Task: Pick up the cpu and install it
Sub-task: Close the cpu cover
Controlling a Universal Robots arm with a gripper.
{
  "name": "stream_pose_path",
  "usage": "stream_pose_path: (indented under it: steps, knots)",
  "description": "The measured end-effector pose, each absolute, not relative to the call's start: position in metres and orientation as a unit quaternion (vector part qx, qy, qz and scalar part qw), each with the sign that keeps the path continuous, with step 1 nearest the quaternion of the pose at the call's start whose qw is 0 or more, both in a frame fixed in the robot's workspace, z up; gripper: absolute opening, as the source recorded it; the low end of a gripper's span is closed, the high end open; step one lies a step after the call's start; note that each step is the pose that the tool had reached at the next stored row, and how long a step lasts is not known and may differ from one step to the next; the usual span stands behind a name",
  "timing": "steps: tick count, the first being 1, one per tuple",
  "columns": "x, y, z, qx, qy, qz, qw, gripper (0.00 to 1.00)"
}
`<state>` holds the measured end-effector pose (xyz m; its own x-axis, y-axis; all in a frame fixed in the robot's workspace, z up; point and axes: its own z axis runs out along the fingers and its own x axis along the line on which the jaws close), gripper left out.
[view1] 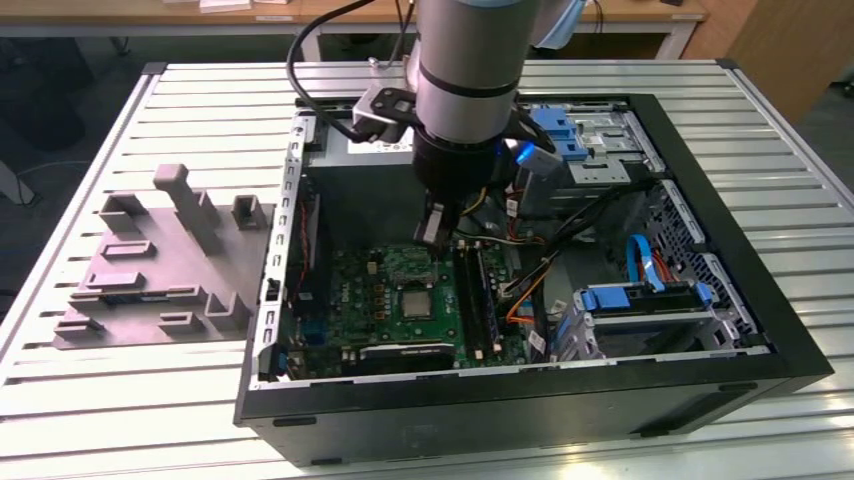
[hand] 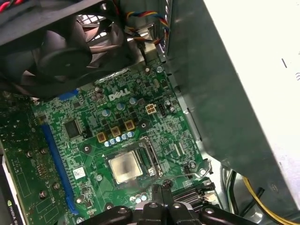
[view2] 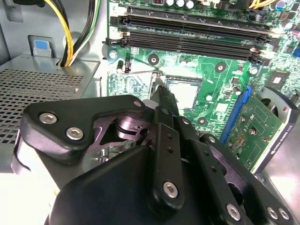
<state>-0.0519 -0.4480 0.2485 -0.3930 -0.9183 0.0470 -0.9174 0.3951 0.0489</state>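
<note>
Silvery cpu (hand: pixel 124 167) in socket, one gripper (hand: pixel 164 190) above

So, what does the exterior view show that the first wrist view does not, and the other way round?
Exterior view: the grey moulded tray on the slatted table, at the exterior view's left of the black computer case, and the arm reaching down into the case.
First wrist view: the black fan next to the board, and a close look at the metal-framed socket.
Both: the green motherboard, the silvery cpu lying in that socket, and the claw above the board near it.
</note>
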Motion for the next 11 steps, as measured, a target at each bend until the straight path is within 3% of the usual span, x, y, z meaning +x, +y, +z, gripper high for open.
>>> stream_pose_path:
  steps: [11]
  knots:
    - [-0.059, -0.462, 0.248, 0.552, -0.833, -0.007, 0.032, 0.11]
